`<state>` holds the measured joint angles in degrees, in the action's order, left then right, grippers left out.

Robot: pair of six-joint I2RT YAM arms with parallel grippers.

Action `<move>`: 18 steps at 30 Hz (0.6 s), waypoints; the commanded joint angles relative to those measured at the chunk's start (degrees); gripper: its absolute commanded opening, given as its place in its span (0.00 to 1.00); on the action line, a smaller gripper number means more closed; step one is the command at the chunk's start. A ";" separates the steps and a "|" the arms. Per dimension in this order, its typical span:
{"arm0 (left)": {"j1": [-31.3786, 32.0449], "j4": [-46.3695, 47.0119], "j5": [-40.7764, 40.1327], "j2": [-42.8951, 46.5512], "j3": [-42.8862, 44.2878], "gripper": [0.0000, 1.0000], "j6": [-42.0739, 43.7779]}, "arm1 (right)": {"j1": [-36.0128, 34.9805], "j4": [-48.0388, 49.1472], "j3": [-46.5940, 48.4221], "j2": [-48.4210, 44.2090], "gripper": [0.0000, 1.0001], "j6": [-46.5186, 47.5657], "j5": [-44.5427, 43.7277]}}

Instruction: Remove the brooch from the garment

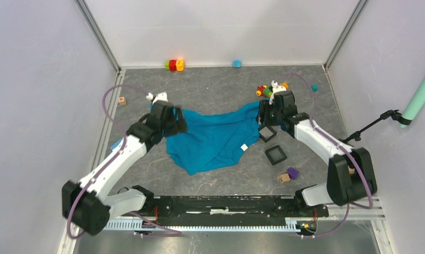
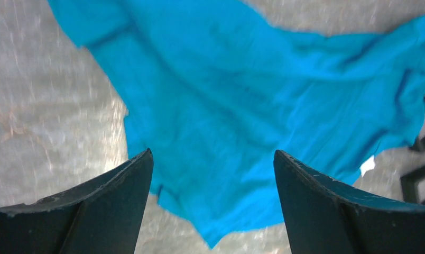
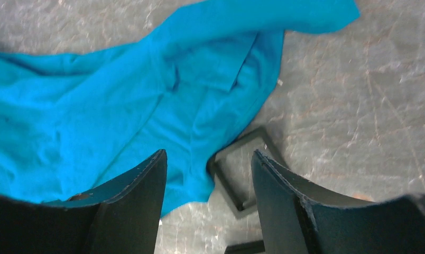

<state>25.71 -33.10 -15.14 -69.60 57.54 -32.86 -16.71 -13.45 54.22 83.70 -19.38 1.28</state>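
At either end of the blue garment (image 1: 215, 137), your left gripper (image 2: 212, 153) and right gripper (image 3: 208, 153) hovered with jaws apart and empty; the brooch was nowhere in view, so you likely had its removal left.

the garment (image 1: 215, 138) is soft matt teal cloth, creased. under it the table (image 1: 210, 84) looks mottled grey, stone-like, faintly glossy — beside it, a matt black frame (image 3: 224, 188).

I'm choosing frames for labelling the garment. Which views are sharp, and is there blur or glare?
Top view: evenly lit and sharp, though the garment is small in frame. Left wrist view: motion-blurred, the table streaky with a bright sheen. Right wrist view: sharper, with table scratches and a black frame crisp.
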 commanded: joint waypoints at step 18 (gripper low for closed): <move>20.70 -4.41 7.94 25.27 -30.14 0.76 -35.52 | -27.78 15.59 -19.65 -9.61 0.57 11.42 7.68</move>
<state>44.93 -37.95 -5.08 -44.29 28.88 -59.37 -41.52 -3.95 36.71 73.32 -10.28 8.03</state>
